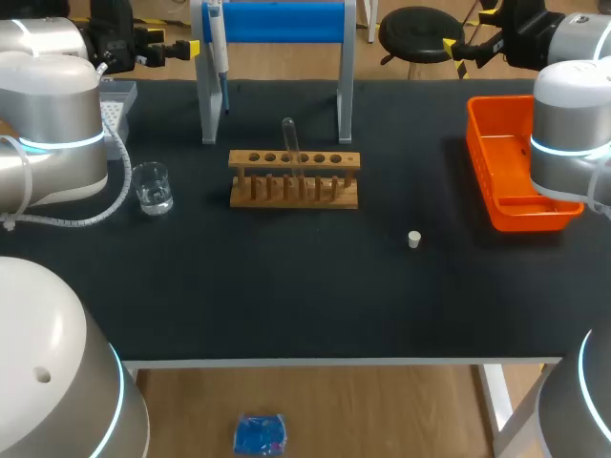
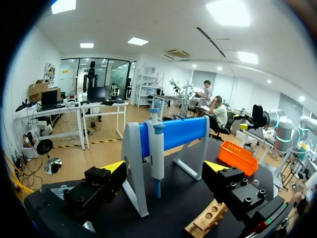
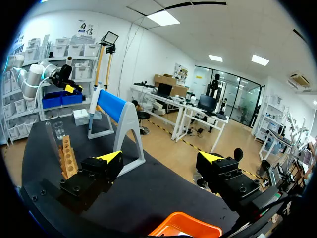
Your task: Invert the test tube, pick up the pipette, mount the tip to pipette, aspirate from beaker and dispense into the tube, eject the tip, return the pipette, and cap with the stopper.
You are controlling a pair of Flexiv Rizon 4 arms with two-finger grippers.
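A clear test tube [image 1: 289, 143] stands in the wooden rack [image 1: 294, 178] at mid-table; the right wrist view shows the tube [image 3: 51, 139] and rack [image 3: 69, 158] too. The pipette [image 1: 218, 48] hangs on the blue stand [image 1: 282, 21] at the back. A glass beaker [image 1: 152, 187] sits to the left, and a small white stopper [image 1: 414, 239] lies to the right of the rack. My left gripper [image 1: 177, 48] is raised at the back left, open and empty, facing the pipette [image 2: 157, 153]. My right gripper [image 1: 473, 43] is raised at the back right, also open and empty.
An orange bin [image 1: 511, 167] stands at the right edge. A tip box [image 1: 115, 105] sits at the back left behind the beaker. The stand's grey legs [image 1: 207, 105] rise just behind the rack. Bare black tabletop [image 1: 286, 286] stretches in front of the rack.
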